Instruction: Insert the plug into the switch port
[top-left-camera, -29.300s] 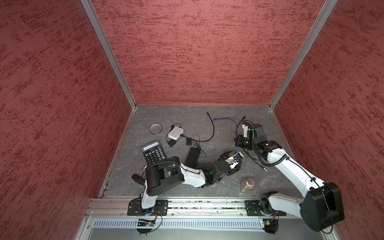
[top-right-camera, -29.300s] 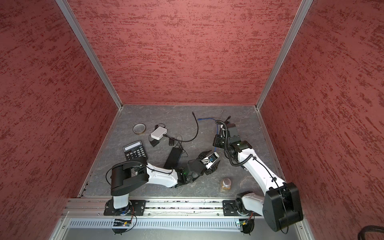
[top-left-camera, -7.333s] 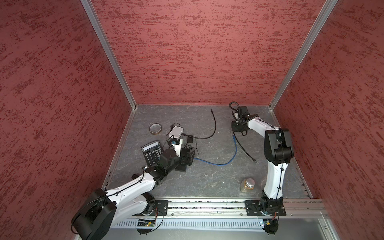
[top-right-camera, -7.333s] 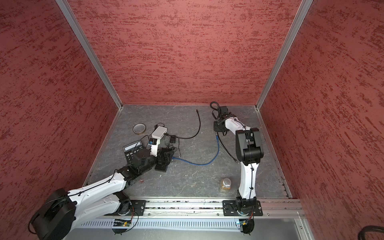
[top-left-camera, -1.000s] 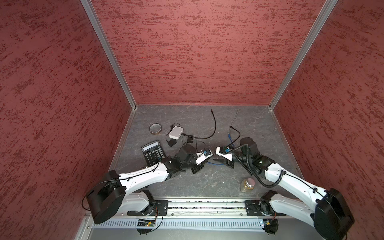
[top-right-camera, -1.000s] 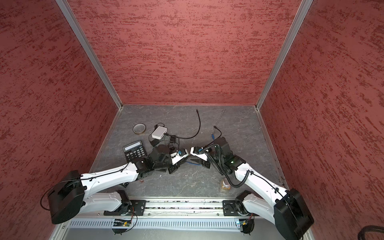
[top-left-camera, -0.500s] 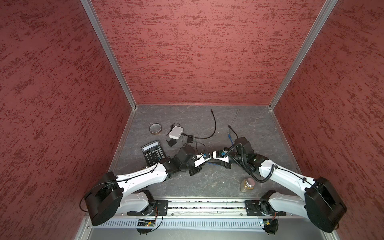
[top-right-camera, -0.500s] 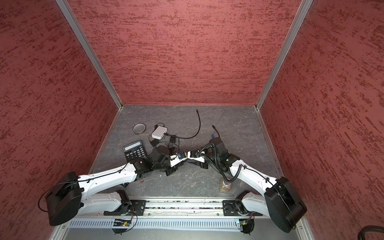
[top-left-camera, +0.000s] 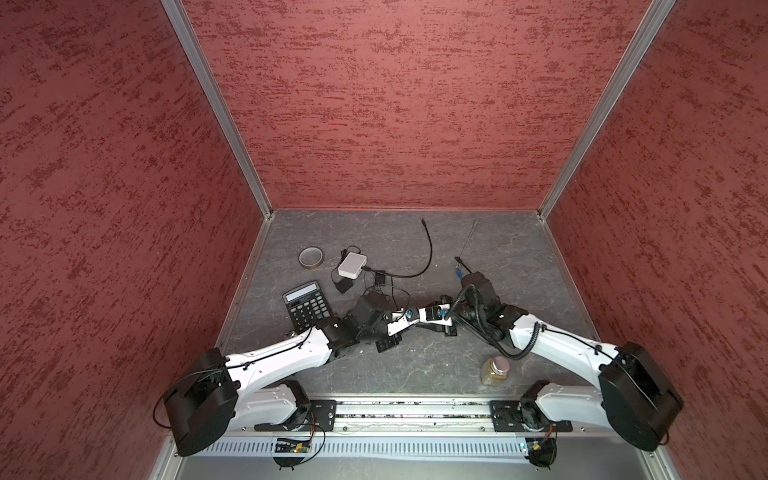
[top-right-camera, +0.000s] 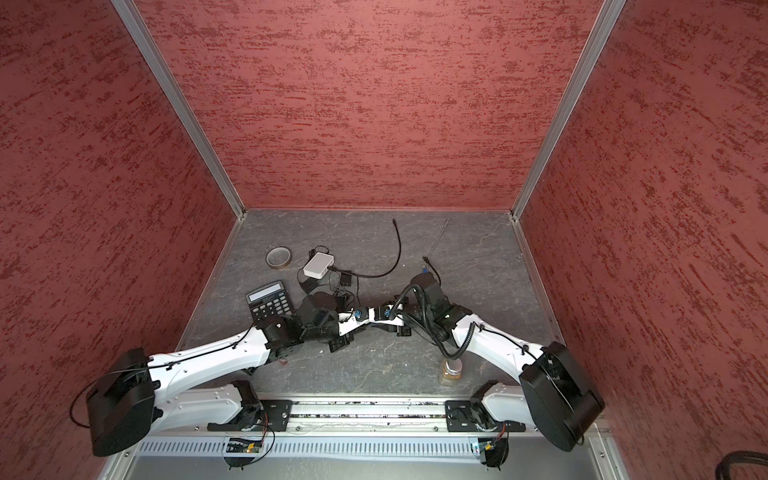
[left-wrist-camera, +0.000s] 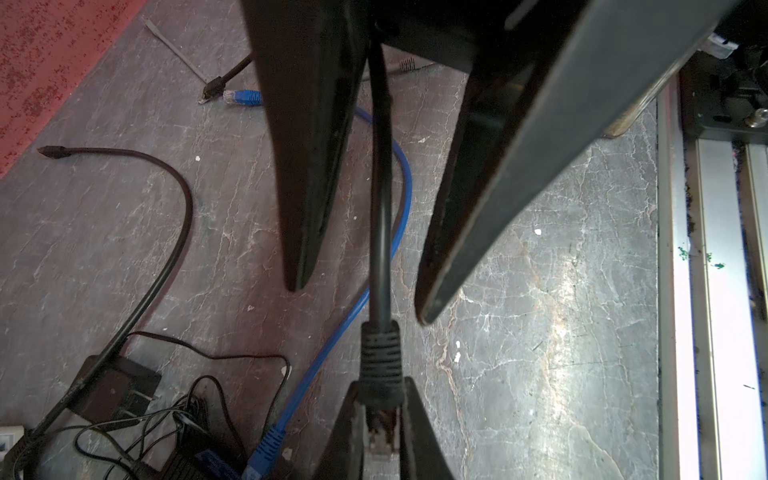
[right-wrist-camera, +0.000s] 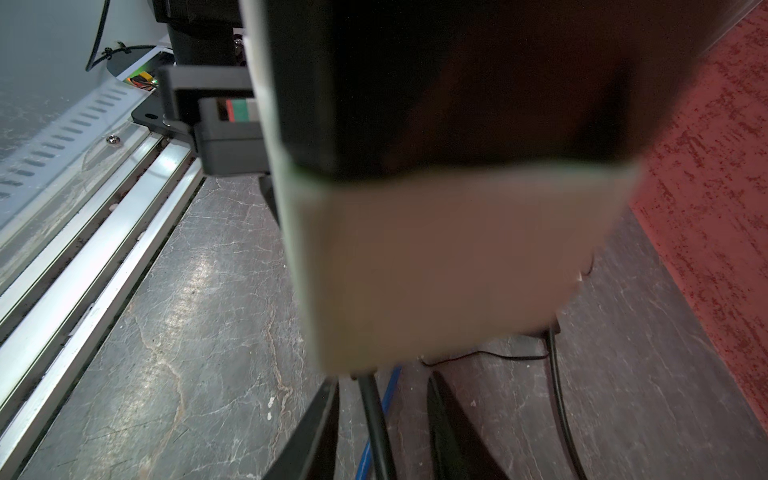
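My left gripper (left-wrist-camera: 380, 419) is shut on the plug (left-wrist-camera: 380, 374), a clear connector with a ribbed black boot. Its black cable (left-wrist-camera: 380, 208) runs straight out between the fingers of my right gripper (left-wrist-camera: 359, 303), which stand apart on either side of it without touching. In the right wrist view the cable (right-wrist-camera: 376, 419) lies in the gap of the right gripper (right-wrist-camera: 382, 380), while the left gripper's body blocks most of the picture. In both top views the left gripper (top-left-camera: 409, 314) (top-right-camera: 360, 315) and the right gripper (top-left-camera: 432, 311) (top-right-camera: 381, 313) meet tip to tip mid-table. The black switch (top-left-camera: 384, 344) (left-wrist-camera: 199, 461) lies just below the left gripper.
A blue cable (left-wrist-camera: 399, 166) curves across the floor to the switch; its other plug (left-wrist-camera: 243, 97) lies loose. A calculator (top-left-camera: 306, 303), tape roll (top-left-camera: 311, 258), white box (top-left-camera: 352, 264) with thin wires, and a jar (top-left-camera: 494, 372) stand around. The metal rail (top-left-camera: 415, 411) bounds the front.
My right gripper has slid left along the cable until it meets the left gripper, and its fingers have moved apart. The left gripper has moved left and closed on the plug.
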